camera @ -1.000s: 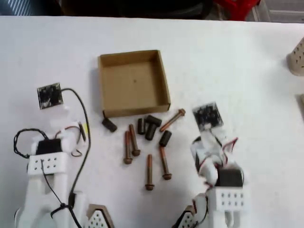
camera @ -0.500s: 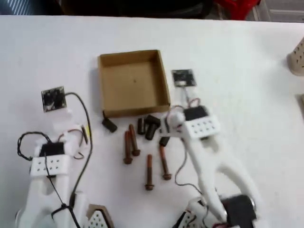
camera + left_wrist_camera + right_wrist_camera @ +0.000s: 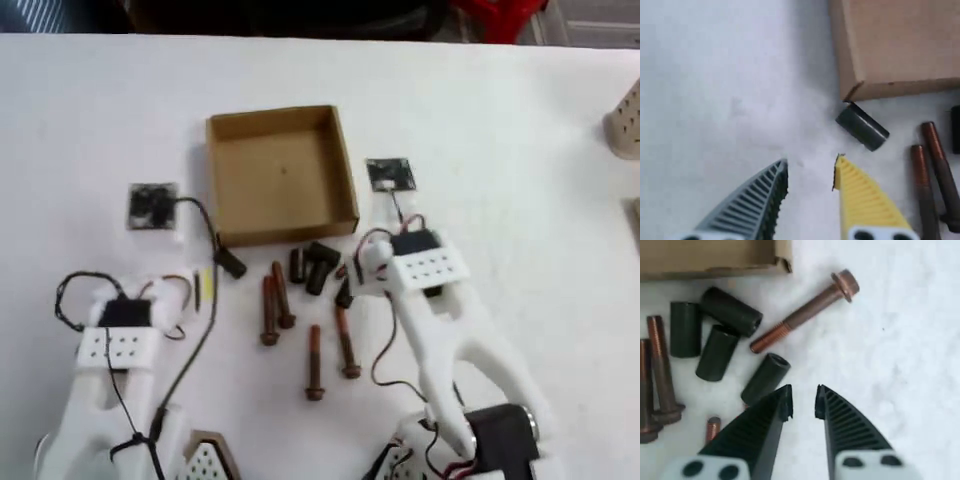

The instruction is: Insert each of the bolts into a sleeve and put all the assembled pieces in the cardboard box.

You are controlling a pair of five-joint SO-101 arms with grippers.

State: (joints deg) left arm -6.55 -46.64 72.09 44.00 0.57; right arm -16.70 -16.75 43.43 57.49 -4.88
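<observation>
My left gripper (image 3: 810,172) hangs low over the white table (image 3: 715,75). Its grey and yellow jaws are parted by a moderate gap, and there is nothing between them. Just beyond the yellow fingertip a lone black sleeve (image 3: 862,127) lies on its side, just beside a corner of the cardboard box (image 3: 900,45).

My right gripper (image 3: 803,401) sits over the cluster of parts near the box's other front corner. Its black jaws are almost together, leaving only a narrow slit, and they grip nothing. One fingertip is just beside a slanted sleeve (image 3: 765,379). Three more sleeves (image 3: 716,352) lie bunched close by. A copper bolt (image 3: 805,312) lies at an angle with its threaded end near them and its flanged head pointing away.

From the high view I see four other bolts (image 3: 314,362) on the table in front of the box, two of them side by side. Every bolt and sleeve I can see lies loose and separate, outside the box.
</observation>
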